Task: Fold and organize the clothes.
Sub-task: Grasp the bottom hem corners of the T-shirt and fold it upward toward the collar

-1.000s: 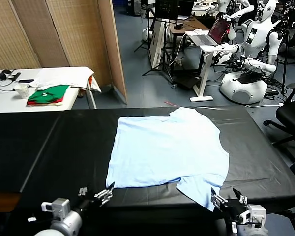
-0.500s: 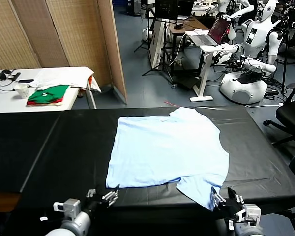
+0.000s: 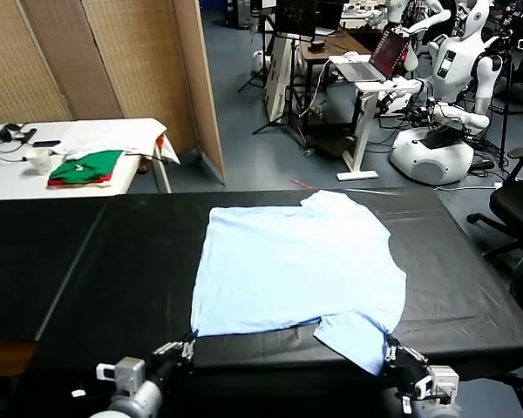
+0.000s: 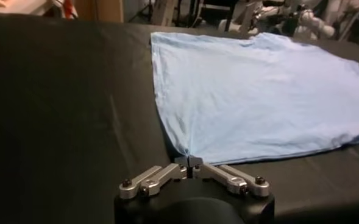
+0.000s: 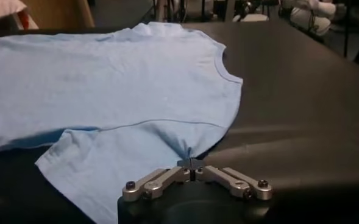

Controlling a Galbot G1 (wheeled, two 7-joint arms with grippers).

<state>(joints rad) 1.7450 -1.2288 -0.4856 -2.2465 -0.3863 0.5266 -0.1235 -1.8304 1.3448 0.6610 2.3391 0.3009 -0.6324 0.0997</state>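
The T-shirt (image 3: 301,266) is lying flat on the black desk (image 3: 113,261). The left hand (image 4: 190,162) is pinching its near hem corner; the right hand (image 5: 191,163) is clamping the near sleeve edge. Light, limp cotton; likely sagging and creasing when lifted.

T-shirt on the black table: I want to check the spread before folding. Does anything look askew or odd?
The near sleeve sticks out over the table edge. The T-shirt lies flat, plain side up. The left gripper pinches its near hem corner and the right gripper its near sleeve edge.
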